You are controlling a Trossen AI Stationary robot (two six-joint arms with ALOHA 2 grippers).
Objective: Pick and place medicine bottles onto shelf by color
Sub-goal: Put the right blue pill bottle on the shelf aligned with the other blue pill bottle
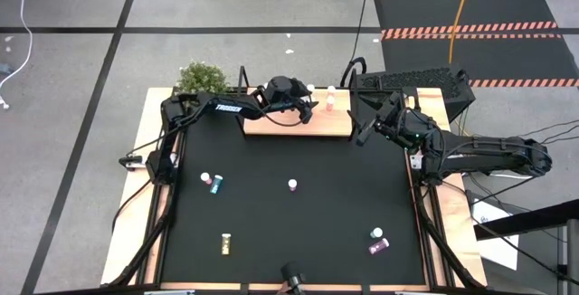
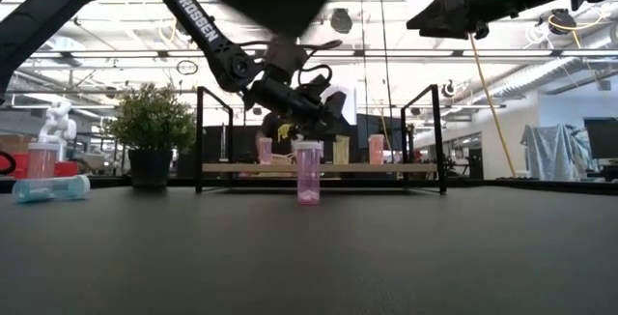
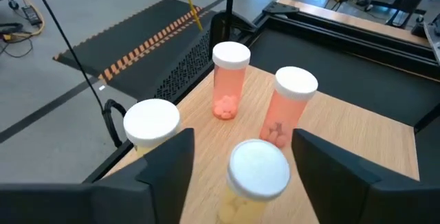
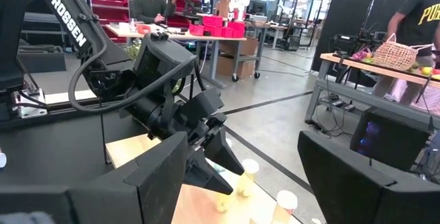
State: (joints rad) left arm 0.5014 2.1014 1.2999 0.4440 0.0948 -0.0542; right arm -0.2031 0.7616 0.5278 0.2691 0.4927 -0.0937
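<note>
The left claw [image 1: 310, 109] hangs over the shelf [image 1: 271, 125] at the far edge of the bench [image 1: 298, 227]. Its fingers [image 3: 168, 165] stand apart around a yellow bottle [image 3: 256, 183] that sits upright on the wood between them; whether the pads touch it is unclear. Just beside the claw stands another white-capped bottle [image 3: 151, 128], and just past its fingertips are two pink bottles [image 3: 230, 80] [image 3: 290, 107], all upright on the shelf.

The right claw [image 1: 369, 132] waits in the air near the shelf's other end, fingers [image 4: 148, 176] wide with nothing between them.

Well behind the left claw, out on the black bench, a pink bottle [image 1: 293, 185] stands alone, a teal one [image 1: 216, 185] lies by a small pink one [image 1: 205, 178], a yellow one [image 1: 226, 242] lies nearer the front edge, and a purple one [image 1: 377, 244] lies beside a teal one [image 1: 376, 233]. A potted plant [image 1: 201, 77] sits at the shelf's end.
</note>
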